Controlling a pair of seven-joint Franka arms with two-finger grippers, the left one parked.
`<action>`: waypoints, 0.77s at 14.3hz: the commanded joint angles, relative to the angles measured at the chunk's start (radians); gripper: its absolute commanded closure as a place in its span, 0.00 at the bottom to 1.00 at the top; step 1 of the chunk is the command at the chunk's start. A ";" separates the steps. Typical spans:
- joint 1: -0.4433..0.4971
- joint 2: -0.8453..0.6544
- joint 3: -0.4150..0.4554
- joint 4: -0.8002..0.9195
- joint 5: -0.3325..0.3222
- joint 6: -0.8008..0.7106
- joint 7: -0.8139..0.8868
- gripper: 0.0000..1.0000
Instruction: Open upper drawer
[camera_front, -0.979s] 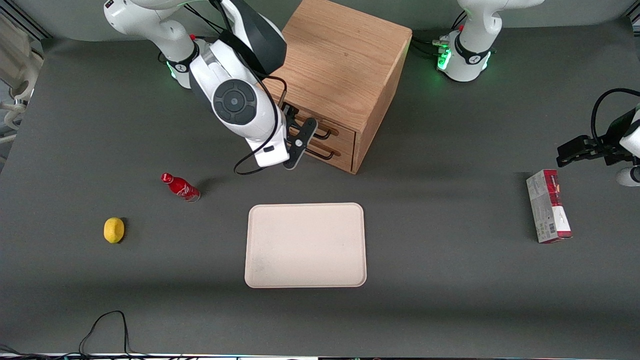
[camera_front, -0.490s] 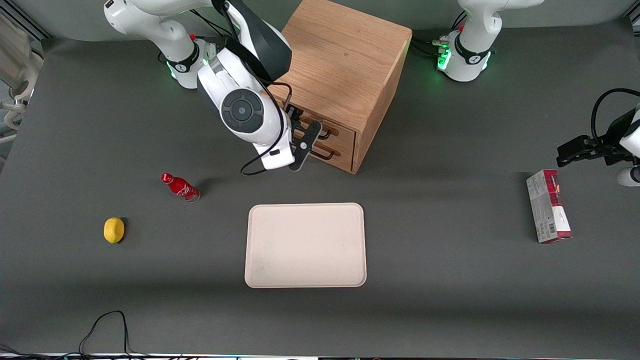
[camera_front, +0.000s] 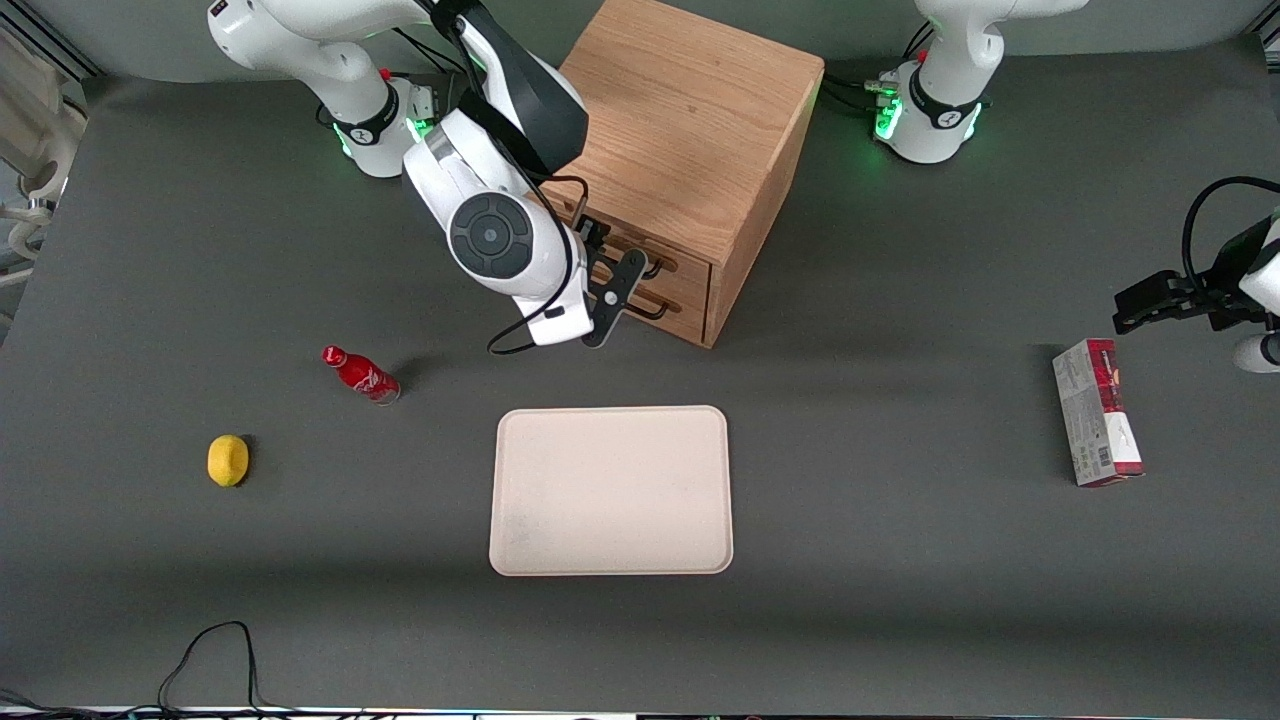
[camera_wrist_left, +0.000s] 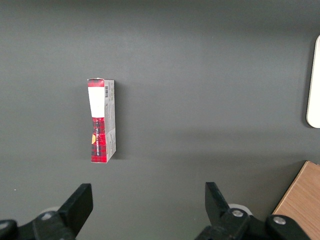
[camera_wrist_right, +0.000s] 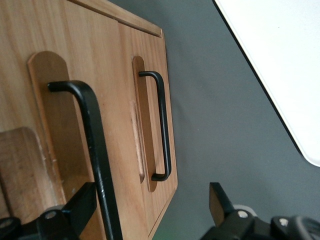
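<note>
The oak cabinet (camera_front: 690, 120) stands at the back of the table, both drawers shut. The upper drawer (camera_front: 690, 270) has a long black wire handle (camera_front: 653, 268); the matching lower drawer (camera_front: 685, 305) sits beneath it. My gripper (camera_front: 608, 288) hangs in front of the drawer fronts at handle height. In the right wrist view the gripper (camera_wrist_right: 150, 202) is open, and the upper drawer's handle (camera_wrist_right: 95, 150) runs between its fingers, close to one fingertip (camera_wrist_right: 82, 202). Nothing is gripped. The lower drawer's handle (camera_wrist_right: 162, 125) lies farther off, near the table.
A cream tray (camera_front: 610, 490) lies nearer the front camera than the cabinet. A red bottle (camera_front: 362, 374) and a lemon (camera_front: 228, 460) lie toward the working arm's end. A red and white box (camera_front: 1095, 412) lies toward the parked arm's end.
My arm has moved slightly, bringing the gripper a little lower at the drawer fronts and around the upper handle. The drawers have not moved.
</note>
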 joint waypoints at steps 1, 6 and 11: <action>0.017 0.029 -0.007 0.018 0.028 0.023 -0.030 0.00; 0.020 0.057 -0.007 0.020 0.025 0.043 -0.062 0.00; 0.014 0.062 -0.009 0.018 0.025 0.043 -0.114 0.00</action>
